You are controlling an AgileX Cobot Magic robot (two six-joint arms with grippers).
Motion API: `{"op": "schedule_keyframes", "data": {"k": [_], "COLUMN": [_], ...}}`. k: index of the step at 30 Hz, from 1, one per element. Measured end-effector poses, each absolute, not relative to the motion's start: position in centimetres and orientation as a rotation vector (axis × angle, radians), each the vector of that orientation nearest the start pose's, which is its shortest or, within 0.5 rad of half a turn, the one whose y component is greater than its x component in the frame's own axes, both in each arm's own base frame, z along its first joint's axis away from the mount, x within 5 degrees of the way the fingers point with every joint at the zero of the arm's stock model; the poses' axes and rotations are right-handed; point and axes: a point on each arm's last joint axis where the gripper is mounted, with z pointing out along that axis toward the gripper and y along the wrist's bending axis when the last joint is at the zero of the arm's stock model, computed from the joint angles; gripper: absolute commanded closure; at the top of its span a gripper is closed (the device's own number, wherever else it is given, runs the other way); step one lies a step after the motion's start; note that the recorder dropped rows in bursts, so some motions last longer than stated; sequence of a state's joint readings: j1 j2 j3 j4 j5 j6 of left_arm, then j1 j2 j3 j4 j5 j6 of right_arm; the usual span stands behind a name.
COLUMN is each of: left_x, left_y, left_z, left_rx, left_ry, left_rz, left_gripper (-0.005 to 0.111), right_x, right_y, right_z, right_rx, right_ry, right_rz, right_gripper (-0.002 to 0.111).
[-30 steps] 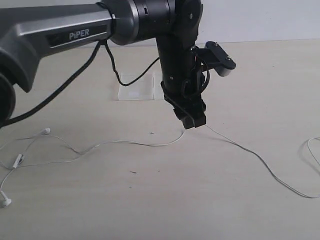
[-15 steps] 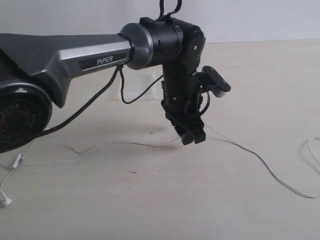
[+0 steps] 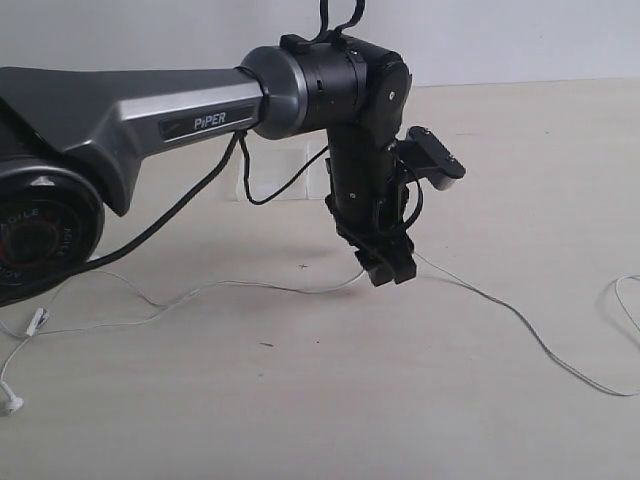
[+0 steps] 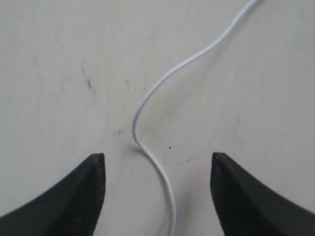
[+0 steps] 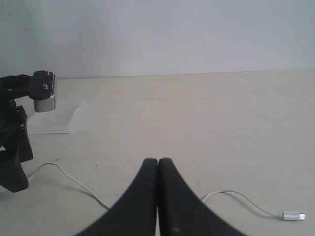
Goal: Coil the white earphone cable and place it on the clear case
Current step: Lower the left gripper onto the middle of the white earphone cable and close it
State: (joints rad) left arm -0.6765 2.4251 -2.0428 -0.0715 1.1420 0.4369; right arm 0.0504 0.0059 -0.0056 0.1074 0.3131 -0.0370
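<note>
Table (image 3: 300, 420) first: pale and wide, with the wire strung right across it. Your left arm (image 3: 150, 120) reaches over the middle, and the clear case (image 5: 54, 123) sits on the far side just behind it, partly hidden. The left gripper (image 3: 388, 270) hangs low with its jaws spread and nothing held. The white cable (image 4: 134, 125) lies on the surface between its tips, touching neither. The right gripper (image 5: 157, 164) is pressed shut and empty, off to the right.

Come straight down with the wire centred, and close only once the tips reach the surface. It's thin and, I'd say, quick to slip out. Nothing is coiled yet: the plug (image 5: 293, 215) lies on the right and an earbud (image 3: 12, 404) at near left, so gather it in short loops.
</note>
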Motion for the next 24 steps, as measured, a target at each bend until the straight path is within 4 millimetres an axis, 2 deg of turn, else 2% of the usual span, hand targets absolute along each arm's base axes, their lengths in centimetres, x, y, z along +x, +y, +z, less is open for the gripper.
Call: {"op": "schedule_keyframes", "data": {"k": [7, 13, 20, 24], "left_x": [38.4, 38.4, 38.3, 38.3], "left_y": [-31.6, -31.5, -31.4, -31.4], "left_z": [13.6, 12.0, 11.6, 11.6], "left_rx": [1.551, 1.566, 1.584, 1.585], "left_ry": [2.587, 2.622, 2.649, 2.655], "left_rz": [-0.125, -0.114, -0.099, -0.098], "left_gripper": [0.043, 0.043, 0.044, 0.055], "right_x": [5.4, 5.4, 5.4, 5.4], "right_y": [0.6, 0.6, 0.6, 0.6], "right_z": [18.7, 18.7, 18.7, 18.7], "right_rx": [-0.01, -0.01, -0.01, -0.01], "right_ry": [1.797, 1.797, 1.797, 1.797], "right_rz": [0.112, 0.112, 0.112, 0.112], "right_gripper": [0.108, 0.108, 0.108, 0.108]}}
